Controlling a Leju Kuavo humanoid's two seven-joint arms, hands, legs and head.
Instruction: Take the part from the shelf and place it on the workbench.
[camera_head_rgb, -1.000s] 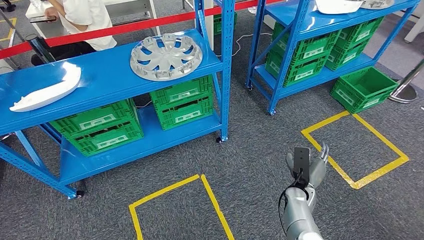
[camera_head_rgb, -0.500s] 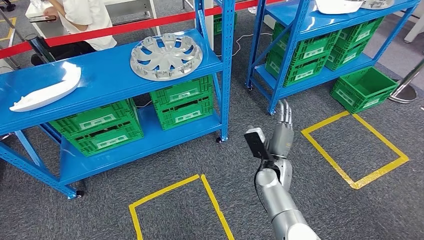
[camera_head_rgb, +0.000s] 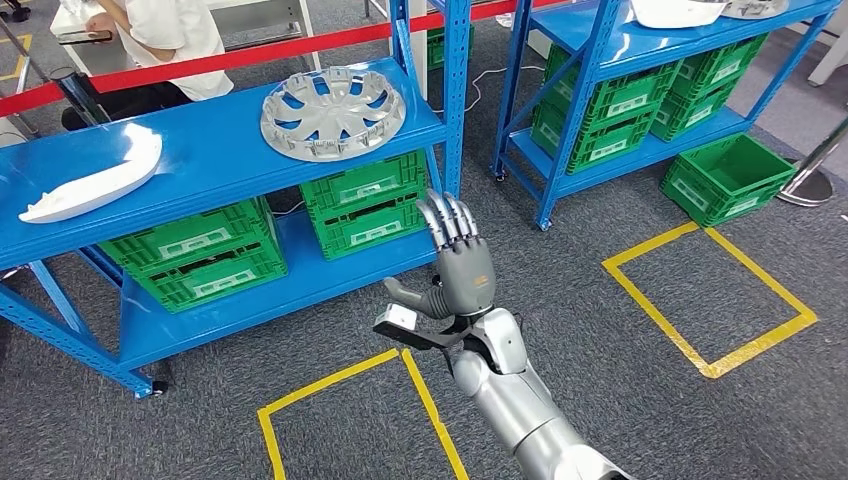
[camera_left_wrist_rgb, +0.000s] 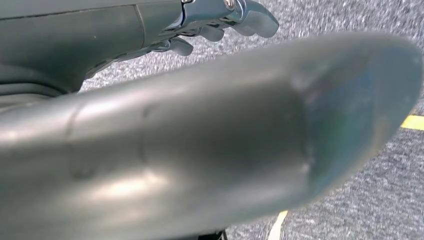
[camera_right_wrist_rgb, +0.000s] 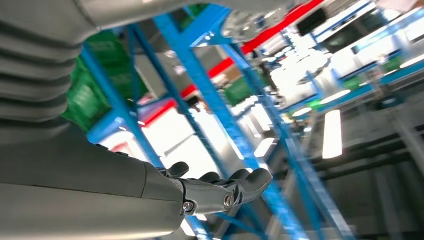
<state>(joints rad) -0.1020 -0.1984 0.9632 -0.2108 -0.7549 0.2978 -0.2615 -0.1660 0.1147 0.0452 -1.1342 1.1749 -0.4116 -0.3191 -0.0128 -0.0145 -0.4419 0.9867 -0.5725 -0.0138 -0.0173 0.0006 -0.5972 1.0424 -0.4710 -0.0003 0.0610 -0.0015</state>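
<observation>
1. Nearest, the right hand (camera_head_rgb: 457, 268) is raised above the carpet, fingers spread and holding nothing.
2. The left hand (camera_left_wrist_rgb: 220, 22) hangs low with fingers curled; whether it holds anything cannot be told.
3. Beyond and leftward, a round silver wheel cover (camera_head_rgb: 332, 112) lies flat at the right end of the blue shelf (camera_head_rgb: 200, 165) top, nearer the right hand.

The floor is grey speckled carpet (camera_head_rgb: 560, 260) with yellow tape squares (camera_head_rgb: 712, 300) stuck on it. Two blue metal shelf racks (camera_head_rgb: 452, 130) stand side by side with a gap between them. Green plastic crates (camera_head_rgb: 365, 205) sit on their lower shelves, and one more green crate (camera_head_rgb: 728, 178) sits on the floor. A red barrier band (camera_head_rgb: 250, 58) runs behind the racks.
</observation>
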